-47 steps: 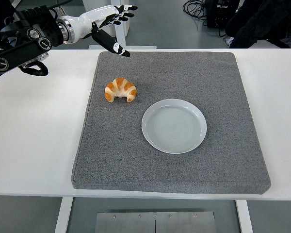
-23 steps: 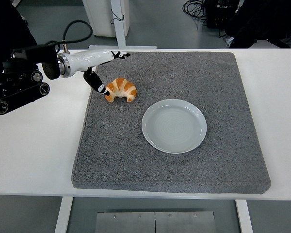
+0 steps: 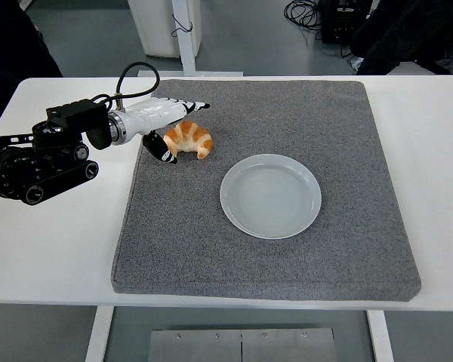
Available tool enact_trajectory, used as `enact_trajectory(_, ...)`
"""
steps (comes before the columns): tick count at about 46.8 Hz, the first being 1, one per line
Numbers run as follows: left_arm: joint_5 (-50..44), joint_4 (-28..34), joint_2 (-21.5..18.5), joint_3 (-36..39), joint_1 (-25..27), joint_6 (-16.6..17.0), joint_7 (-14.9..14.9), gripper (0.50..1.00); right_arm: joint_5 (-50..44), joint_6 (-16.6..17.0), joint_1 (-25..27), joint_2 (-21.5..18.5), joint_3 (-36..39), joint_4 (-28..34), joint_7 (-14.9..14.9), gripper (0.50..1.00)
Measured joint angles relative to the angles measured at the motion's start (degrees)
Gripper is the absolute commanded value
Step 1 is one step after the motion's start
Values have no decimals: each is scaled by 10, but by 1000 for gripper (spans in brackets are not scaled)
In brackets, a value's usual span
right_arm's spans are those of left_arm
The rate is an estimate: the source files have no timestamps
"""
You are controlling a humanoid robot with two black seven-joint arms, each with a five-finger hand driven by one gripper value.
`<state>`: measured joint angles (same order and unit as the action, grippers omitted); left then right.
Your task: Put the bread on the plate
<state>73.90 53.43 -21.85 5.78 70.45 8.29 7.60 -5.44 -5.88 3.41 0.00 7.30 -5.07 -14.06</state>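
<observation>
**Golden croissant between thumb and fingers, plate bare**

Golden-brown croissant point(image 3: 189, 139) lying on the grey felt mat point(image 3: 287, 264), up and to the left of the pale plate point(image 3: 270, 195), apart from it. Left hand point(image 3: 164, 121) reaching in from the left edge, white fingers point(image 3: 183, 107) stretched along the croissant's far side, thumb curled at its near left end. Touching or nearly so; firm grip impossible to tell. Mat spread on the white table point(image 3: 53, 241).

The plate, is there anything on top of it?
Nothing lies on the round pale grey plate; its whole dish is bare. It rests on the grey felt mat, which hides the white table beneath. The golden croissant sits apart, by the left hand.
</observation>
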Motion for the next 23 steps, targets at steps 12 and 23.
enact_trajectory(12, -1, -36, 27, 37, -5, 43, 1, 993, 0, 0, 0, 0, 0, 0, 0, 1000)
enact_trajectory(23, -9, -70, 54, 45, -6, 66, 3, 995, 0, 0, 0, 0, 0, 0, 0, 1000)
